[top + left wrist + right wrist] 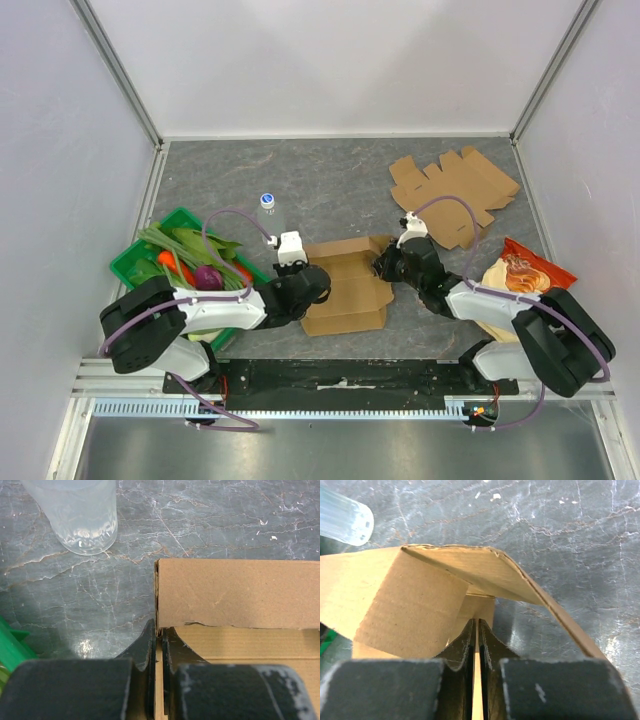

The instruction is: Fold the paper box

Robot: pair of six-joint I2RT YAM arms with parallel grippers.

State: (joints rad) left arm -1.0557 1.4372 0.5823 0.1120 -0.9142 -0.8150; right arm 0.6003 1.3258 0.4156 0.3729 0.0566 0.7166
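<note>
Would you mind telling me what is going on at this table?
Two robot arms are folding a cardboard box in the middle of the table. The left pincer is pinched on the box's left wall, and the right pincer is closed on nothing at its right side. The box is only partly formed: some walls are up and one flap arches over, not yet closed. A second, flat cardboard blank lies untouched further back.

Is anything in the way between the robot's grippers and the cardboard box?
No, nothing visible does. The left gripper pinches a wall of the paper box, and the right gripper is closed on nothing. The plastic bottle stands off to the side, not touching it.
</note>
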